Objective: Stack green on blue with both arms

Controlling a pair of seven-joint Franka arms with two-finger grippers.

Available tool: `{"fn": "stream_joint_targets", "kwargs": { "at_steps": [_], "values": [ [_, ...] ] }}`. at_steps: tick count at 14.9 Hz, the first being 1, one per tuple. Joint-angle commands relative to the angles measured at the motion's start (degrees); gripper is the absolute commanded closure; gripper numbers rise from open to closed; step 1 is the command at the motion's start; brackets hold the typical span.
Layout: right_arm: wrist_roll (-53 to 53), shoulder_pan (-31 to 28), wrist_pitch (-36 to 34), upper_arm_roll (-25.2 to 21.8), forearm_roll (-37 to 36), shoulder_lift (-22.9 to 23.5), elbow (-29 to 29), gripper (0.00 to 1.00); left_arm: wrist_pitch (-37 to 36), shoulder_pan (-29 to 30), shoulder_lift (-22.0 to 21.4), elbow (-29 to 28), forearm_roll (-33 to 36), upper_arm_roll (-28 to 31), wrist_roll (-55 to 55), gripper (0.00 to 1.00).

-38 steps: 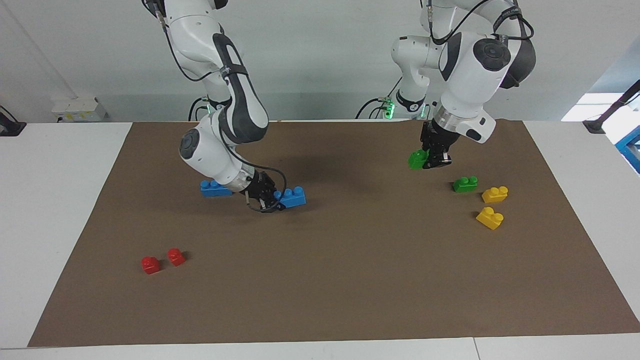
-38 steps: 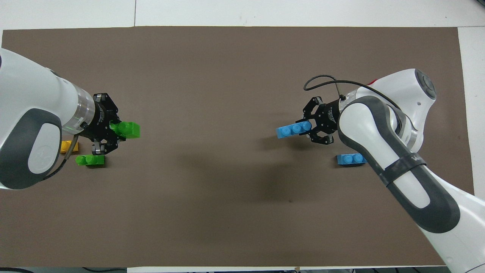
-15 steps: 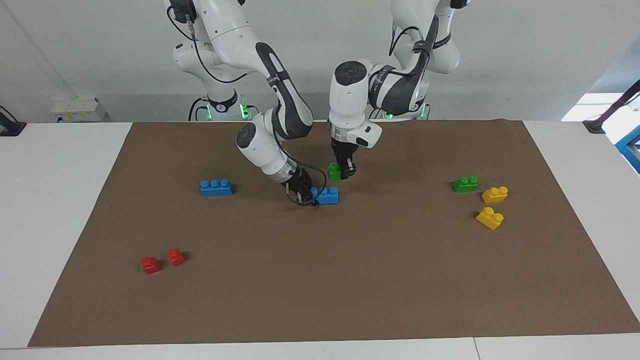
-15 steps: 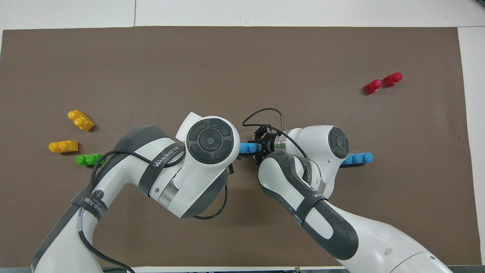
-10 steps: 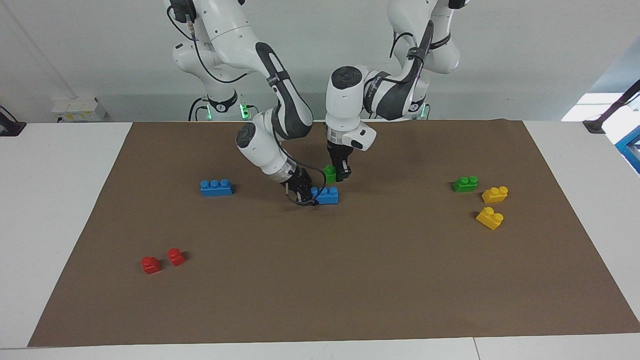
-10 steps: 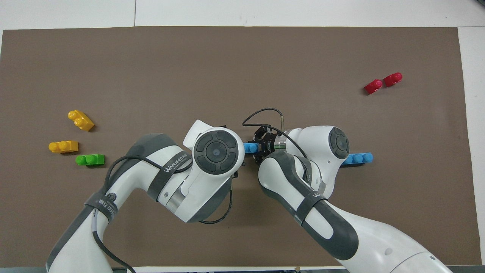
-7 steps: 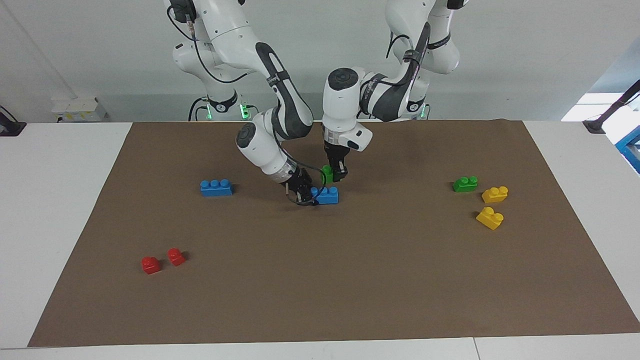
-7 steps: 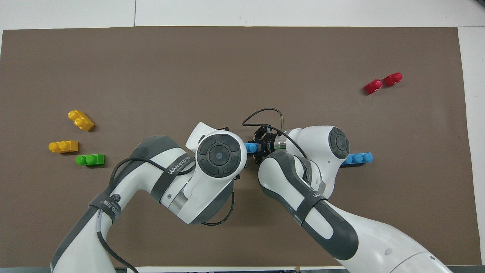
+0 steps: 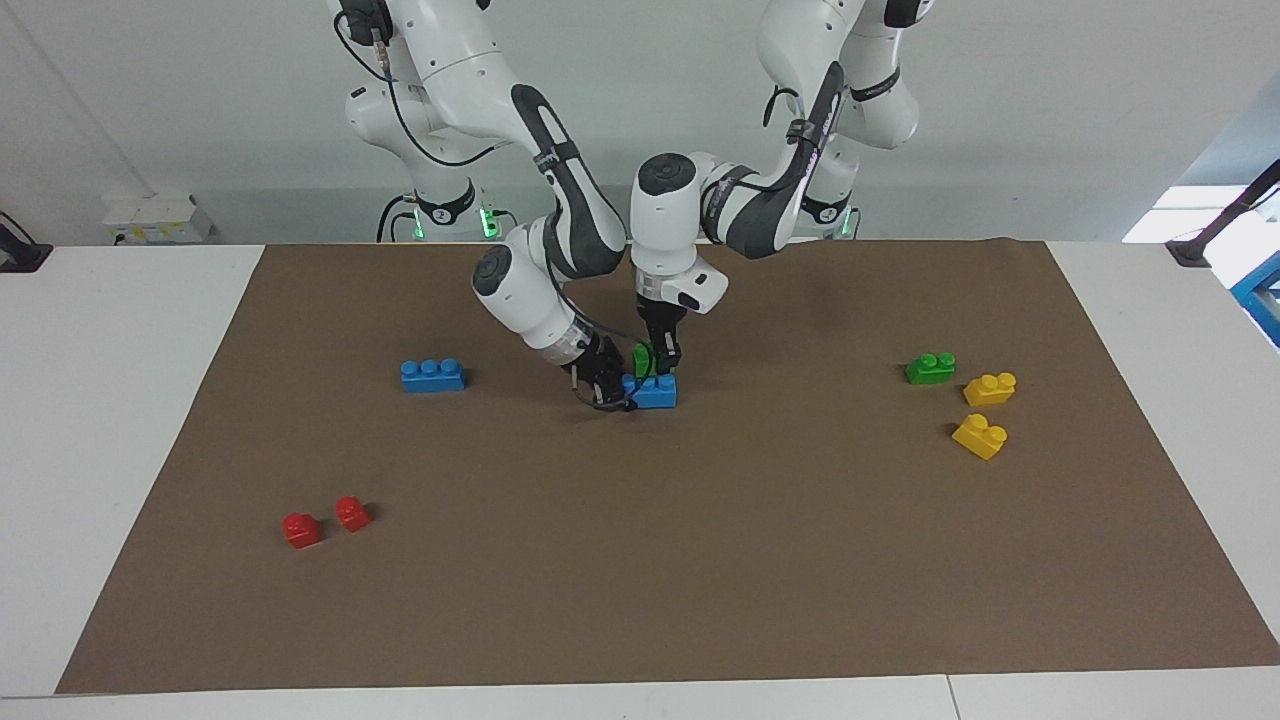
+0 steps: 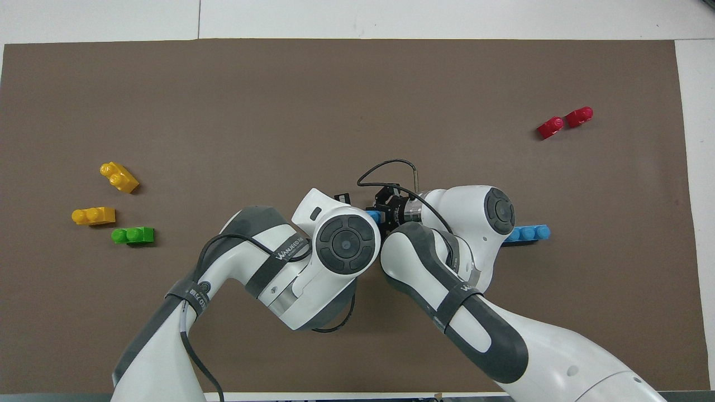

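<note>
Over the blue brick (image 9: 655, 391) clamped in the right gripper (image 9: 607, 384) – the left gripper (image 9: 664, 357) has lowered its gripped green brick (image 9: 643, 359) from one o'clock onto the studs – seating looks imminent.

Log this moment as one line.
phase: stacking | right claw: holds blue brick on mat | left claw: presses green brick onto blue studs | seated: unclear

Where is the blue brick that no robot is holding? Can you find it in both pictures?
Facing view: the free blue brick lies on the brown mat toward the right arm's end of the table, alone.
Overhead view: the same brick peeks out beside the right arm's white elbow, partly hidden.
Shared landmark: the two red bricks lie toward the same end of the table, farther from the robots than the brick.
</note>
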Motion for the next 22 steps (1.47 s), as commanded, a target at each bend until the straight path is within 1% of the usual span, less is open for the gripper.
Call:
{"fn": "stream_joint_targets", "kwargs": {
  "at_steps": [1, 8, 9, 11, 13, 17, 18, 22],
  "values": [
    [-3.5, 0.82, 2.34, -0.06, 1.68, 0.73, -1.65, 1.0, 1.99, -0.94, -0.01, -0.65, 2.07, 0.98, -1.62, 1.0],
    [-3.77, 0.73, 2.16, -0.15, 1.59, 0.64, -1.82, 1.0, 3.66, 0.03, 1.31, -0.56, 5.41, 1.33, -1.54, 1.0],
    [-3.86, 0.81, 2.16, -0.15, 1.59, 0.64, -1.91, 1.0, 4.19, 0.03, 1.31, -0.74, 5.59, 1.33, -1.54, 1.0],
    [-3.86, 0.73, 2.25, -0.06, 1.68, 0.64, -2.09, 1.0, 4.89, -0.23, 2.8, -0.91, 5.59, 1.33, -1.71, 1.0],
    [-3.86, 0.82, 2.25, -0.06, 1.59, 0.64, -2.09, 1.0, 5.6, -0.32, 2.89, -1.26, 5.68, 1.33, -2.15, 1.0],
    [-4.21, 0.73, 2.25, -0.06, 1.68, 0.64, -2.09, 1.0, 9.02, -0.14, 3.94, -1.62, 6.03, 1.42, -2.41, 1.0],
    [-4.3, 0.73, 2.25, -0.15, 1.68, 0.64, -2.09, 1.0, 9.37, -0.14, 4.12, -1.62, 6.99, 1.42, -2.41, 1.0],
    [-4.38, 0.64, 2.25, -0.15, 1.68, 0.55, -2.17, 1.0, 9.2, -0.14, 4.13, -1.53, 7.88, 1.42, -1.8, 1.0]
  ]
}}
